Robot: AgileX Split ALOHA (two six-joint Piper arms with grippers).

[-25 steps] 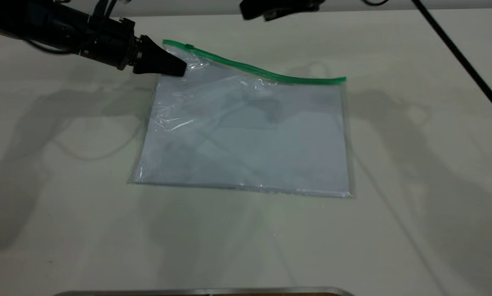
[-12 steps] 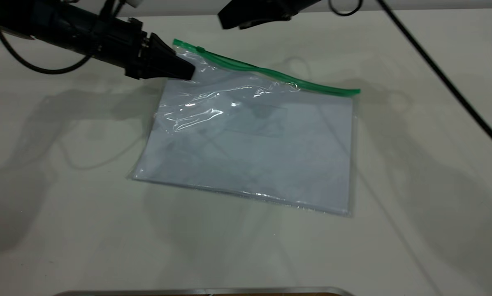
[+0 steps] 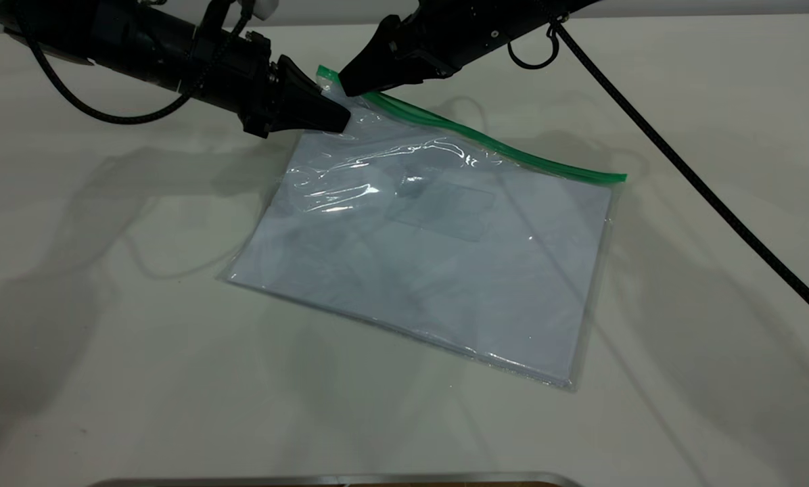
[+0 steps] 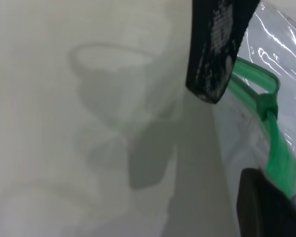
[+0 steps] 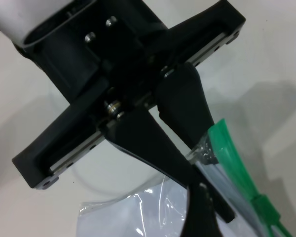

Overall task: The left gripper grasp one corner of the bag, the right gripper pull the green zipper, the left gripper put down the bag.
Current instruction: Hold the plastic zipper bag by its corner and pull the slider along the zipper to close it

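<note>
Now the left gripper (image 3: 340, 123) pinches the corner of the bag (image 3: 350, 115); right gripper (image 3: 345, 84) fingers — open — just above.

Open table (image 3: 107, 352) was seen on the near, left and right sides of the bag (image 3: 445, 270). Access to the lifted corner (image 3: 340, 108) was blocked by the left gripper (image 3: 340, 122) clamped on it and the right gripper (image 3: 347, 84) just above the green zip strip (image 3: 499, 145). The right side was crossed by a black cable (image 3: 702, 189).
</note>
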